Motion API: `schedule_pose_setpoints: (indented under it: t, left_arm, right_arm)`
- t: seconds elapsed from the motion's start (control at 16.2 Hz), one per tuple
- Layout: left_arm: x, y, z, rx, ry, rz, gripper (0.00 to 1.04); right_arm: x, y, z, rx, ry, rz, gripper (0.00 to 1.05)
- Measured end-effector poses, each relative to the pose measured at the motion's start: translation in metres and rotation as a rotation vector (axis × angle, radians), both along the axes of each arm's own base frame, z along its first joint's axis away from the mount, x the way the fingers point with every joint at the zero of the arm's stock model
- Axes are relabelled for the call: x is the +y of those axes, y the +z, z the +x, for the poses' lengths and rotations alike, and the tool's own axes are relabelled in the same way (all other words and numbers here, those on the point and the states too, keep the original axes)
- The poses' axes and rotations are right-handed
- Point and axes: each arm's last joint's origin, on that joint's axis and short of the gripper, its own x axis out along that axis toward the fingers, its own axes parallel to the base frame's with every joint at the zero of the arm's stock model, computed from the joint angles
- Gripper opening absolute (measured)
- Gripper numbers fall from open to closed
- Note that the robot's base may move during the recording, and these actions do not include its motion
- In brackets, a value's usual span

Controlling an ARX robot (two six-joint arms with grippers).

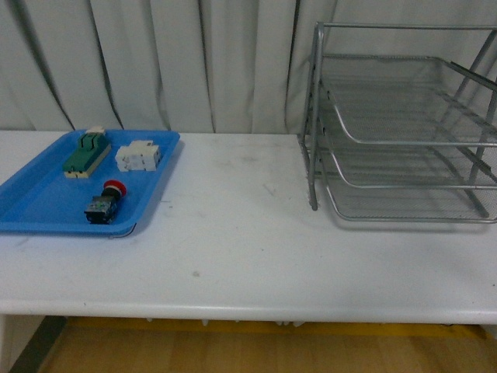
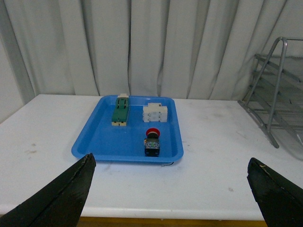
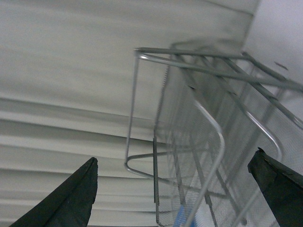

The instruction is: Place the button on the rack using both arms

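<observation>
The button (image 1: 105, 202), red cap on a black body, lies on its side in the blue tray (image 1: 46, 203) at the table's left. It also shows in the left wrist view (image 2: 152, 141). The silver wire-mesh rack (image 1: 404, 128) stands at the right, also seen in the left wrist view (image 2: 274, 90) and close up in the right wrist view (image 3: 208, 137). My left gripper (image 2: 173, 187) is open and empty, well short of the tray, near the table's front edge. My right gripper (image 3: 177, 189) is open and empty, facing the rack. Neither arm shows in the front view.
In the blue tray (image 2: 102, 142) also lie a green-and-cream flat component (image 1: 85, 153) and a white terminal block (image 1: 138, 156). A grey curtain (image 1: 155, 62) hangs behind the white table (image 1: 233, 241). The table's front edge runs near the bottom of the front view.
</observation>
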Motion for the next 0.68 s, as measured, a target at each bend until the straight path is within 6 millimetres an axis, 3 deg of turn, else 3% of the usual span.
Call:
schedule_pose_setpoints:
  t: [0.25, 0.68]
  left_arm:
    - [0.0, 0.0, 0.0, 0.0, 0.0, 0.0, 0.98]
    - [0.0, 0.0, 0.0, 0.0, 0.0, 0.0, 0.98]
  right_arm:
    - [0.018, -0.034, 0.012, 0.107, 0.033, 0.154, 0.98]
    - [0.049, -0.057, 0.043, 0.144, 0.121, 0.137, 0.98]
